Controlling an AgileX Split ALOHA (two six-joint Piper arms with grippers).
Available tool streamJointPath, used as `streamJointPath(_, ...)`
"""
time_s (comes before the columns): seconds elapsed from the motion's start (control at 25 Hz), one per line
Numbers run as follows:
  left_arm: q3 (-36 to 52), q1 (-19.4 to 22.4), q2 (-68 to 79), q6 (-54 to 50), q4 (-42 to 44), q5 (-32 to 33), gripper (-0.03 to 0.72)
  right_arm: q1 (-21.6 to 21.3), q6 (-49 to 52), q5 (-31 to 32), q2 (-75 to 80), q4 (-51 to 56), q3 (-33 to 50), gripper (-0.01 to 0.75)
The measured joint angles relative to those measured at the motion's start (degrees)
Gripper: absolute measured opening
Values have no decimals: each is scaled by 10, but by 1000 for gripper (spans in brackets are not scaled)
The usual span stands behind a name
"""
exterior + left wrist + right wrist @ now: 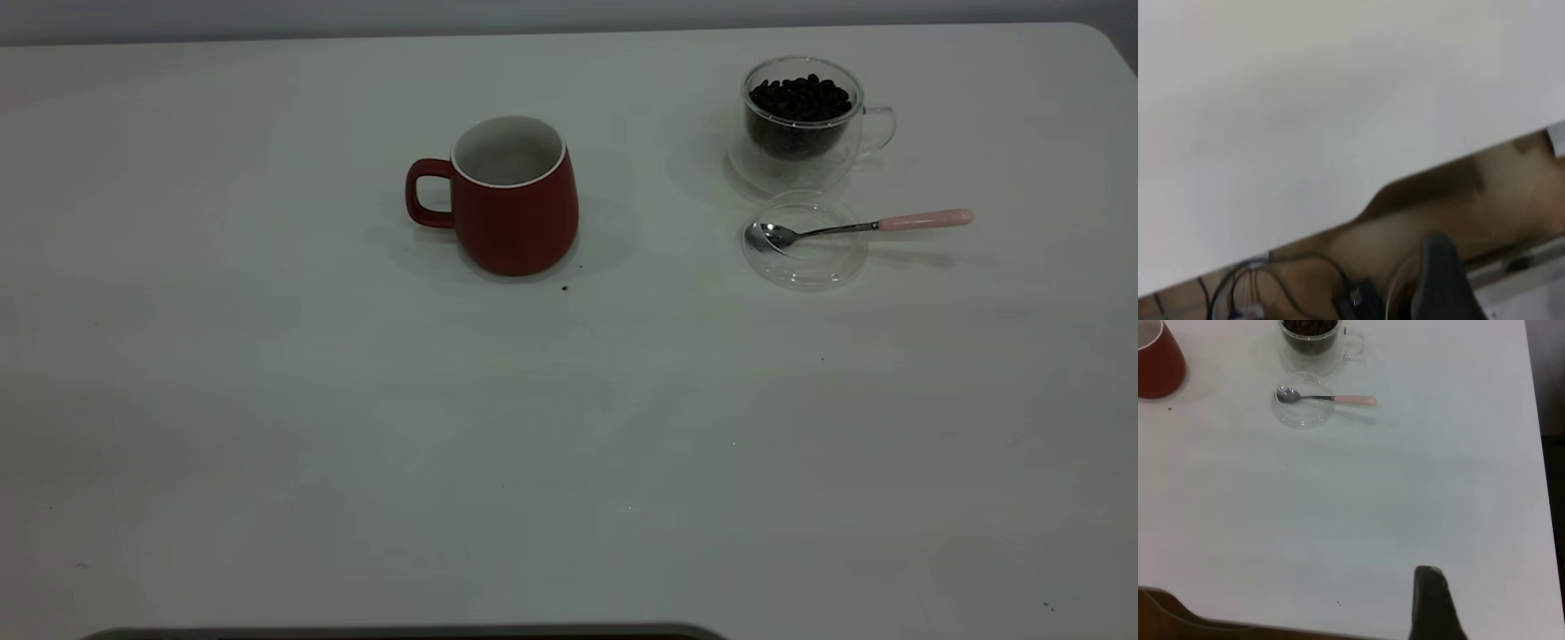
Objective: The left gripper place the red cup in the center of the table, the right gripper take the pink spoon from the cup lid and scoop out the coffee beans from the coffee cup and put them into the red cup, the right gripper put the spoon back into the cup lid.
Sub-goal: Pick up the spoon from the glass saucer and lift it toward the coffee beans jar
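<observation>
The red cup [511,200] stands upright near the middle of the table [569,427], handle to the left, and looks empty inside. The coffee cup [805,120], holding coffee beans [800,100], stands at the back right. In front of it the pink spoon [853,227] lies with its bowl in the cup lid [805,262], handle pointing right. Neither gripper shows in the exterior view. My right gripper [1429,600] hangs over the table's near part, far from the spoon [1331,399], lid [1301,419], coffee cup [1313,337] and red cup [1158,360]. My left gripper [1441,280] is off the table's edge.
A few dark specks lie on the table, one just in front of the red cup [564,287]. Cables [1305,280] and a brown floor show below the table edge in the left wrist view. The table's right edge [1535,420] shows in the right wrist view.
</observation>
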Motion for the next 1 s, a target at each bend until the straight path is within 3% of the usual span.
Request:
streamJointPath(0.24,0,15,-77,-1,0,3,493,0,0,0,0,0,0,502)
streamJointPath(0.56,0,152,-132,-1,1,6,493,0,0,0,0,0,0,502)
streamJointPath(0.72,0,198,-164,-1,1,8,493,0,0,0,0,0,0,502)
streamJointPath(1.0,0,204,-167,-1,1,11,493,0,0,0,0,0,0,502)
